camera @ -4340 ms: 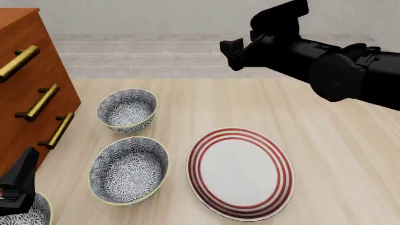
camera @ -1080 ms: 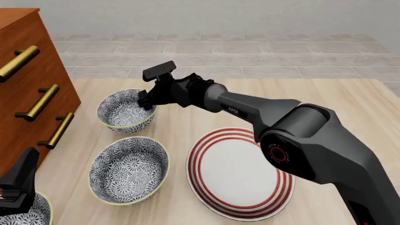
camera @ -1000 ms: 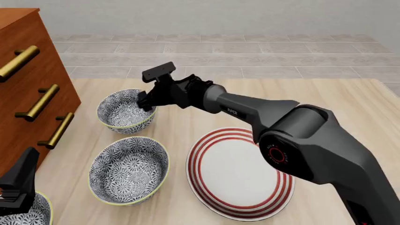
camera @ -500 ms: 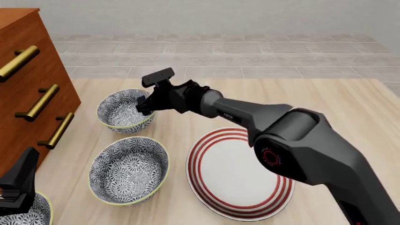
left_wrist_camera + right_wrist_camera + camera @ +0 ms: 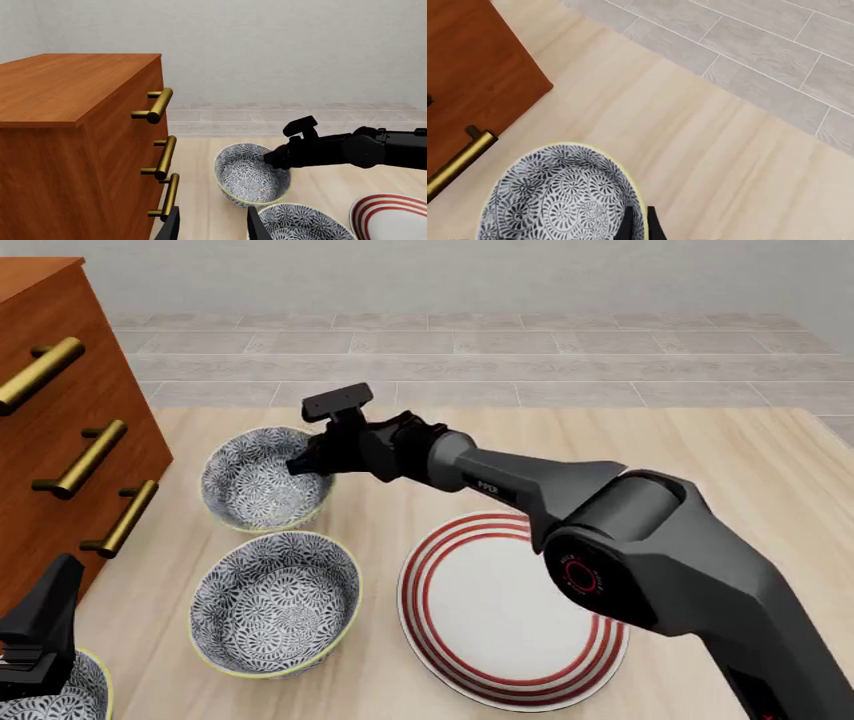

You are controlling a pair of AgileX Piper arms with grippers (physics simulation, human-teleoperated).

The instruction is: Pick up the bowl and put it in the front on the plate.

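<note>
The bowl [image 5: 260, 482], navy-and-white floral with a yellowish rim, is the far one of three in the front view. It is tilted, its held side raised off the table. My right gripper [image 5: 310, 462] is shut on its right rim; in the right wrist view the fingertips [image 5: 627, 226] pinch the rim of the bowl [image 5: 560, 195]. The left wrist view shows the bowl [image 5: 248, 172] and the right gripper [image 5: 275, 159] too. The red-ringed plate [image 5: 424, 560] lies flat to the right, nearer the front. My left gripper [image 5: 213, 230] stands open and empty at the near left.
A second floral bowl [image 5: 275, 602] sits just in front of the held one, left of the plate. A third bowl [image 5: 78, 695] is at the near left corner under the left gripper [image 5: 40, 635]. A wooden dresser [image 5: 67, 420] with brass handles borders the table's left side.
The right arm reached from high at the right down to the far bowl and closed on its rim. In the last half second the bowl tipped up and shifted slightly left.
</note>
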